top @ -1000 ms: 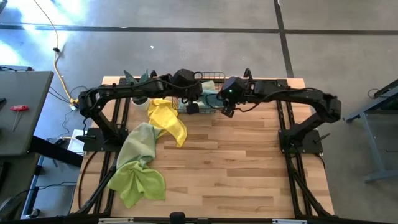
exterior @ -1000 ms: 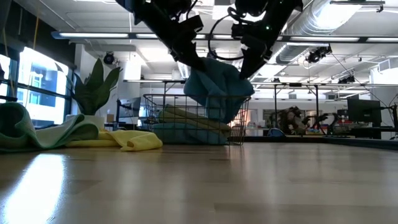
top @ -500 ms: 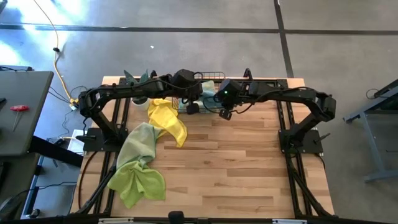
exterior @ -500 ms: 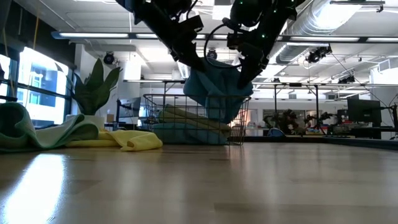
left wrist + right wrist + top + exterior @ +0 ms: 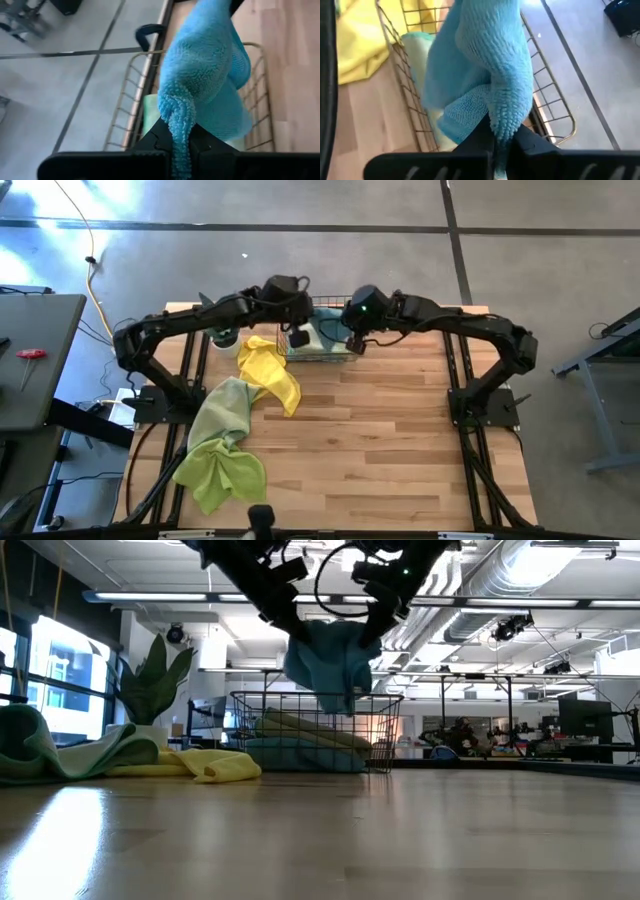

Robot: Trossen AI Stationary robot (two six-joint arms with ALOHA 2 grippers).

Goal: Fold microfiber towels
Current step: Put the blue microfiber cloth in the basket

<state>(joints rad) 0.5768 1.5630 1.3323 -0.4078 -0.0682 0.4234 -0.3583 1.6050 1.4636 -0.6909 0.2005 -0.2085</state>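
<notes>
Light wooden plank desk (image 5: 380,440) on a black frame. Two dark arms reach in from its left and right sides, both above the wire mesh basket (image 5: 375,730) sitting at the far middle of the desk. Pale sage green microfiber towel (image 5: 225,410) and lime green microfiber towel (image 5: 220,470) lie crumpled together on the left side of the desk, sage one farther back, lime one nearer the front edge. Yellow microfiber towel (image 5: 268,370) lies bunched just left of the basket, touching the sage one. Light blue microfiber towel (image 5: 325,660) hangs lifted above the basket, gathered between the two grippers, lower folds dangling to about the basket rim. Left gripper (image 5: 181,142) fingers clamped on one bunched edge of the blue towel; right gripper (image 5: 501,135) fingers clamped on another edge of it, the two grippers close together. More folded cloth sits inside the basket, looks pale green and blue, hard to tell how many pieces. Green spiky potted plant (image 5: 152,680) stands at the far left of the desk behind the towels.
</notes>
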